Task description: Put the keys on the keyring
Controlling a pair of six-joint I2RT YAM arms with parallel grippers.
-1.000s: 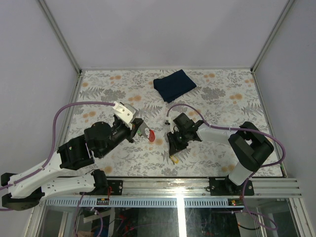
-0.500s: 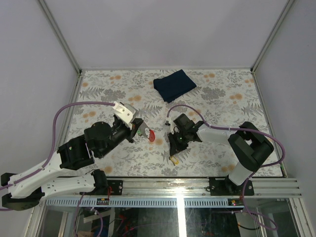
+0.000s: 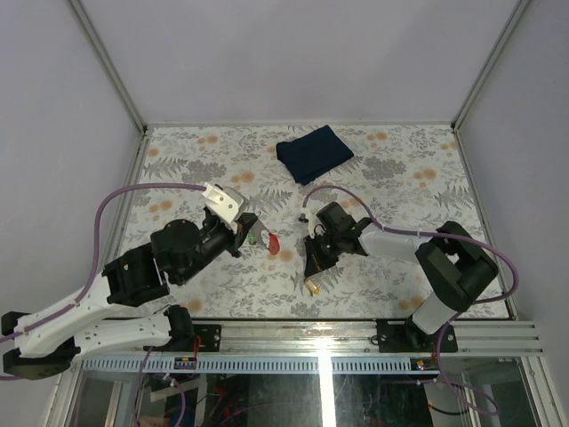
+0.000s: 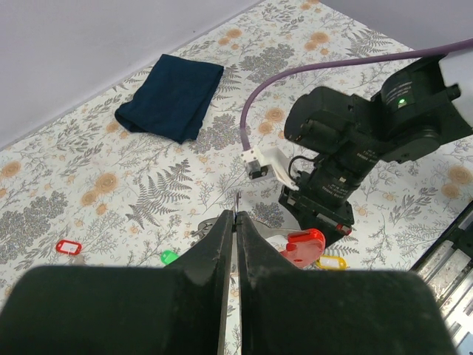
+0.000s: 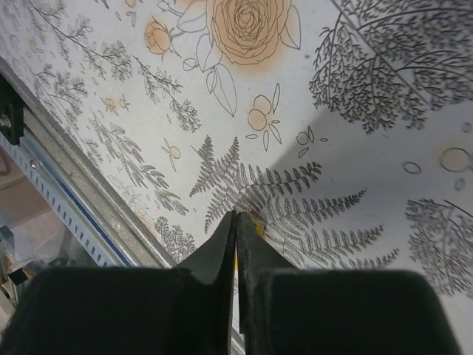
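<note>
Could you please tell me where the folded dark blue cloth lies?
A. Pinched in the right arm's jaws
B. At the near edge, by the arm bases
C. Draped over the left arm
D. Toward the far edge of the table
D: the top view shows the cloth lying flat by itself on the flowered table, close to its far edge.

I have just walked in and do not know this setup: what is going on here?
The left gripper is shut on the keyring, whose red tag hangs beside it. The right gripper is shut low over the table, seemingly pinching the yellow key. The green key lies near the left gripper; whether it is on the ring, I cannot tell.
</note>
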